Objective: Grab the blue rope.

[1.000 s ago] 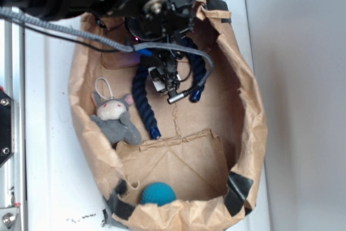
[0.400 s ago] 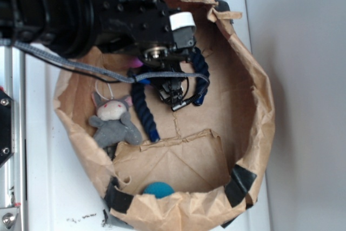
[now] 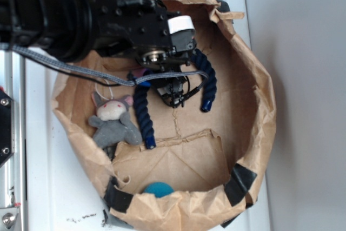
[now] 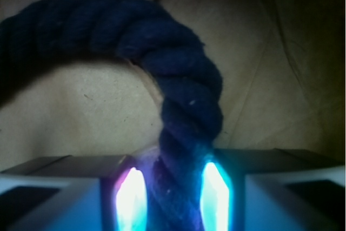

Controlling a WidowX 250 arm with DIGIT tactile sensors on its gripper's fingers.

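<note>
The blue rope (image 3: 142, 113) is a thick navy twisted length bent in a U on the floor of a brown paper bag (image 3: 260, 98). Its capped ends point toward the near side. My gripper (image 3: 176, 93) hangs over the top of the U, on the right leg (image 3: 208, 82). In the wrist view the blue rope (image 4: 186, 101) runs straight down between my two lit fingers and fills the gap of the gripper (image 4: 173, 198), which is shut on it. The arm hides the bend of the U in the exterior view.
A grey plush bunny (image 3: 112, 121) lies left of the rope inside the bag. A teal ball (image 3: 158, 189) sits at the bag's near edge behind a folded paper flap (image 3: 178, 158). The bag walls stand up all round, on a white surface (image 3: 40, 155).
The arm has come lower into the bag, which has shifted and widened. The rope's right leg has swung outward to the right, and the fingers now sit around the rope.
</note>
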